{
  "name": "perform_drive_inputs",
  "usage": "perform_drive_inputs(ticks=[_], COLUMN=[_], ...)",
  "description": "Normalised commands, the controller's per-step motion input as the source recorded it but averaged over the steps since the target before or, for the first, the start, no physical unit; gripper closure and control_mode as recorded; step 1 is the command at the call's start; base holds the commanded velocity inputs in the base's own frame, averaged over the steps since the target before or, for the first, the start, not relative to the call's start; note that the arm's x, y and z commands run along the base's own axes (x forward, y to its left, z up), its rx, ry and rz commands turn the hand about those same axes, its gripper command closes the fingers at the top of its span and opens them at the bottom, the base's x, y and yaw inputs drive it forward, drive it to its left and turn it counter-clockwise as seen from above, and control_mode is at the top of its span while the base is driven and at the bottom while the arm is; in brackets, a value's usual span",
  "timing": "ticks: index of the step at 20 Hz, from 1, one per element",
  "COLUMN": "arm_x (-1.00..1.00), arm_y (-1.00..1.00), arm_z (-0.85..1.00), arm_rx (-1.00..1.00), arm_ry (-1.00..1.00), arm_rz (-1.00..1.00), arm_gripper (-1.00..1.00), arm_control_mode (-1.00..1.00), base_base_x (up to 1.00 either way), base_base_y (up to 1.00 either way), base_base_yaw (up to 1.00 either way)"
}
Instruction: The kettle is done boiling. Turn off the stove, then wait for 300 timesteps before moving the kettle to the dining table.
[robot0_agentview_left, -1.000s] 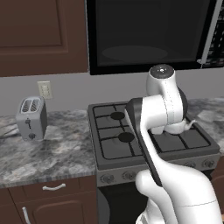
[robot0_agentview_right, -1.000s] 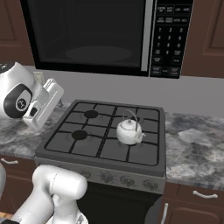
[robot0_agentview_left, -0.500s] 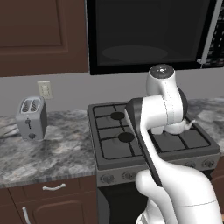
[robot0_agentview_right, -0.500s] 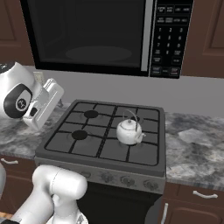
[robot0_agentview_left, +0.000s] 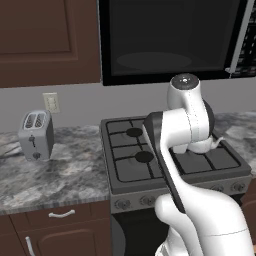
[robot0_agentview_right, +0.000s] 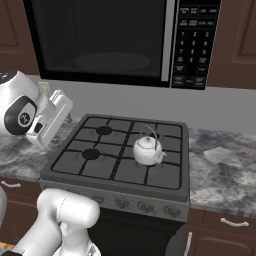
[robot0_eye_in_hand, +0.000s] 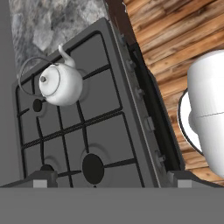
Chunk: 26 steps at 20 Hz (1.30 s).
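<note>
One kettle (robot0_agentview_right: 147, 150) sits on the stove (robot0_agentview_right: 120, 155), on the right-hand grate nearer the front in the right base view, well apart from the raised hand at the left. Hand view: gripper (robot0_eye_in_hand: 109, 177) spread wide high over the stove, empty, kettle (robot0_eye_in_hand: 59, 84) off toward the upper left. Left base view: arm hides most of the kettle, spout tip (robot0_agentview_left: 218, 141) peeking out.

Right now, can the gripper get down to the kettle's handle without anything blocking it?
Probably yes. The kettle sits alone on the stove grate, wire handle upright, nothing around it. The gripper hovers above with jaws open, off to one side of the kettle.
</note>
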Motion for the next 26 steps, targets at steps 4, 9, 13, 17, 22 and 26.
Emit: perform_drive_inputs(ticks=[4, 9, 13, 17, 22, 26], arm_x=[0.0, 0.0, 0.0, 0.0, 0.0, 0.0], arm_y=[0.0, 0.0, 0.0, 0.0, 0.0, 0.0], arm_z=[0.0, 0.0, 0.0, 0.0, 0.0, 0.0], arm_rx=[0.0, 0.0, 0.0, 0.0, 0.0, 0.0], arm_ry=[0.0, 0.0, 0.0, 0.0, 0.0, 0.0], arm_rz=[0.0, 0.0, 0.0, 0.0, 0.0, 0.0], arm_gripper=[-1.0, -1.0, -1.0, -1.0, -1.0, -1.0], arm_control_mode=[-1.0, -1.0, -1.0, -1.0, -1.0, -1.0], base_base_x=[0.0, 0.0, 0.0, 0.0, 0.0, 0.0], base_base_y=[0.0, 0.0, 0.0, 0.0, 0.0, 0.0], base_base_yaw=[0.0, 0.0, 0.0, 0.0, 0.0, 0.0])
